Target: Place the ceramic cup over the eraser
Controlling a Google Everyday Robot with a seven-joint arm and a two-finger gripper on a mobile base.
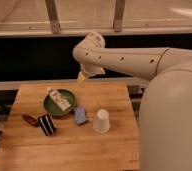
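The white ceramic cup (102, 121) stands on the wooden table (69, 150), right of centre, with its narrower end up. The eraser (47, 124), a small black block with pale stripes, lies near the table's left side, well apart from the cup. My gripper (82, 77) hangs from the white arm (124, 59) above the table's far edge, behind the green bowl (51, 107). It holds nothing that I can see and is well away from both the cup and the eraser.
The green bowl holds a pale oblong thing (58, 99). A blue squarish pad (80, 115) lies between the bowl and the cup. A dark red oblong thing (30, 120) lies left of the eraser. My white body (171, 120) fills the right side.
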